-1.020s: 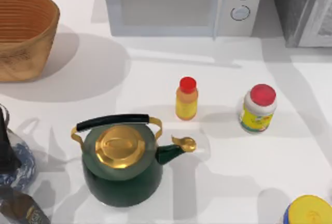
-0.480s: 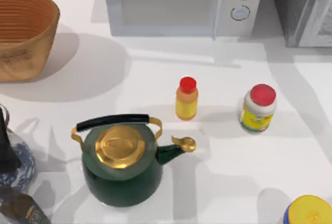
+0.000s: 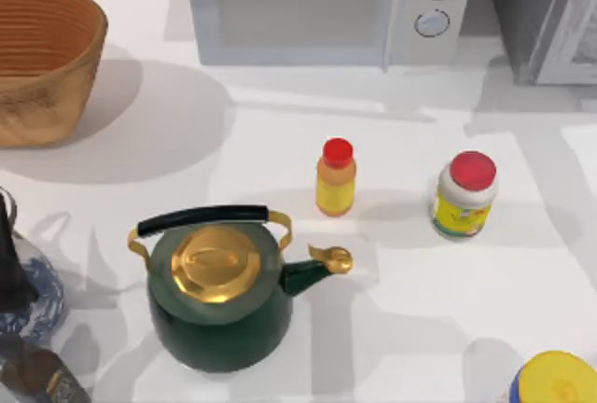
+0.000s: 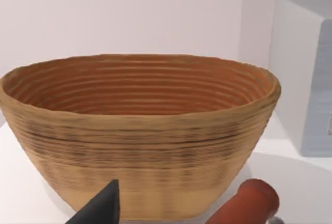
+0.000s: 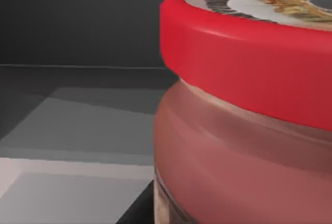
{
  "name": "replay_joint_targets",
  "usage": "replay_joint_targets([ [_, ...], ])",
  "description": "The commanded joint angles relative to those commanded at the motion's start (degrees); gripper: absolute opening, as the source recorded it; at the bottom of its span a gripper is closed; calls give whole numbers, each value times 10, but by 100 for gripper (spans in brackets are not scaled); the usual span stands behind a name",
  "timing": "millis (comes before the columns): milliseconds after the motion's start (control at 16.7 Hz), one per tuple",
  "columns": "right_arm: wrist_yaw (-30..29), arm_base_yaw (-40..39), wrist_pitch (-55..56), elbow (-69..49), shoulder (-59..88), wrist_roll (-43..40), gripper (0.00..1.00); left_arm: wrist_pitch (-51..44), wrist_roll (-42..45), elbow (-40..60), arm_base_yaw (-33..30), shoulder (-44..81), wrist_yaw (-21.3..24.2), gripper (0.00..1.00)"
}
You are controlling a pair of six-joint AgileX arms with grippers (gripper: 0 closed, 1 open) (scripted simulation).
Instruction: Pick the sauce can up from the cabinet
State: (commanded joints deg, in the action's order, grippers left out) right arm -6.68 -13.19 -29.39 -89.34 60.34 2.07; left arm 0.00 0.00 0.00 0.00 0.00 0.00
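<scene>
The sauce can [image 5: 249, 105] looms very close in the right wrist view. It has a red rim, a pale printed top and reddish sides. It stands on a grey shelf inside the dark cabinet [image 5: 78, 22]. In the top view the cabinet [image 3: 546, 11] is the dark-grey unit with a pale door at the back right corner. My left arm [image 3: 7, 258] is parked at the table's left edge, with its wrist camera facing the basket.
A white microwave [image 3: 317, 6] stands at the back, and a woven basket [image 3: 42, 58] at the back left. A green kettle [image 3: 219, 296] sits front centre. A slim yellow bottle [image 3: 336, 177] and a red-capped jar [image 3: 464, 196] stand mid-table. A yellow-lidded container [image 3: 558, 380] is front right.
The shadows on the table's right side have shifted toward the cabinet. The objects on the table and the left arm have not moved.
</scene>
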Motion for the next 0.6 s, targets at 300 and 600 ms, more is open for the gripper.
replay_joint_targets([
  [300, 64, 56, 100, 372, -218, -3, 0, 0, 0, 0, 0, 0, 0, 100],
  [600, 85, 101, 205, 689, -432, -11, 0, 0, 0, 0, 0, 0, 0, 100],
])
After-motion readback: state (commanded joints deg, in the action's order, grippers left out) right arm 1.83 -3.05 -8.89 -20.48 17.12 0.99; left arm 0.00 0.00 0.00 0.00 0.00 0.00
